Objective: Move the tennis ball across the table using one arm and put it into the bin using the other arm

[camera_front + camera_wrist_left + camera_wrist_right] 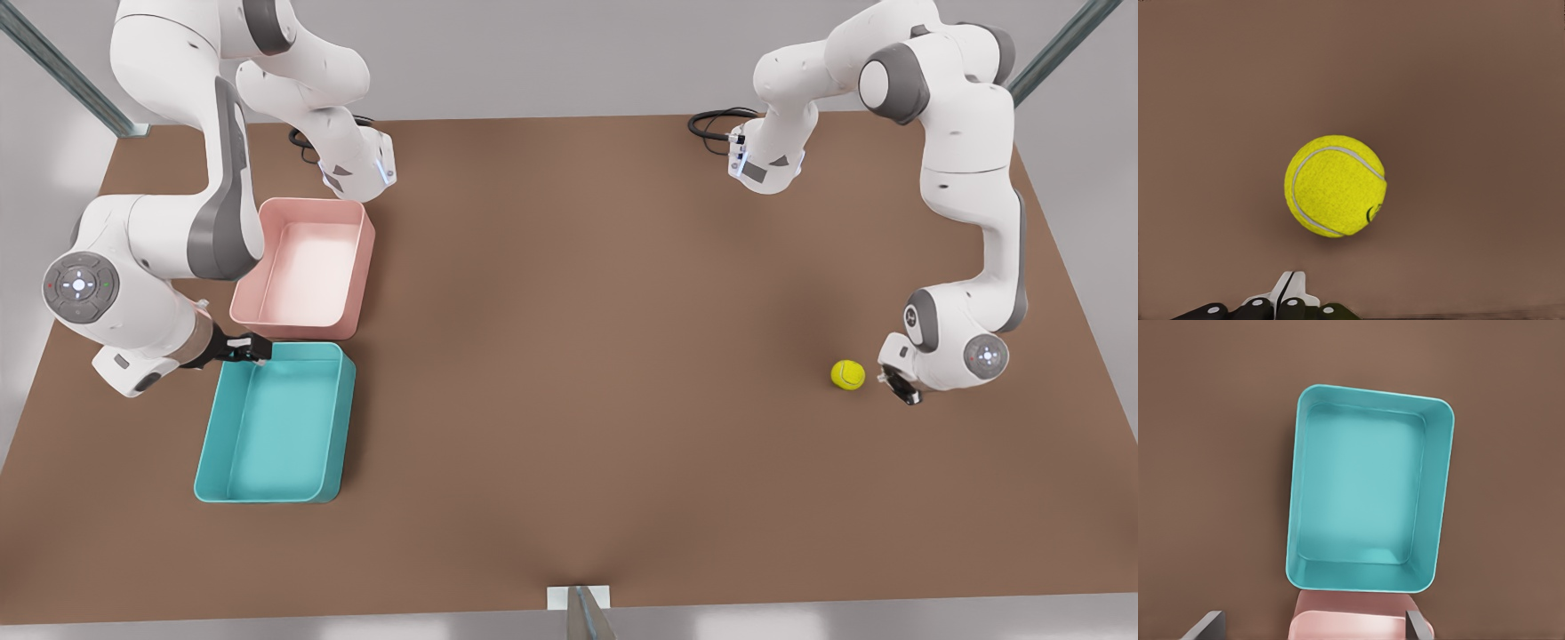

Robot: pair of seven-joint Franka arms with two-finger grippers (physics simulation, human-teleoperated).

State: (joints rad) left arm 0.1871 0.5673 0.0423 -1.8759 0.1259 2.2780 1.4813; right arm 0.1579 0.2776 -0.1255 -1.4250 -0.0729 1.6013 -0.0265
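- The table is a big flat matte brown top, nothing on it but two trays and a ball. Behind it is a plain light grey backdrop, with grey metal struts angling in at the upper corners of the front view and a small bracket at the near edge.
- The tennis ball sits on the bare table toward the front view's right, well apart from both trays. It's round, so no long axis to talk about; in the left wrist view its pale seam curves over the top and down one side, and there's a small dark mark low on it.
- The left gripper is just beside the ball, low to the table and not touching it. The fingers look pressed together with nothing between them.
- The bin, a teal tray, lies on the front view's left with its long side running toward the far edge. It's empty.
- The pink tray sits right behind the bin, end to end, nearly touching. Also empty.
- The right gripper hangs by the bin's far corner. In the right wrist view its fingers are spread wide, holding nothing.
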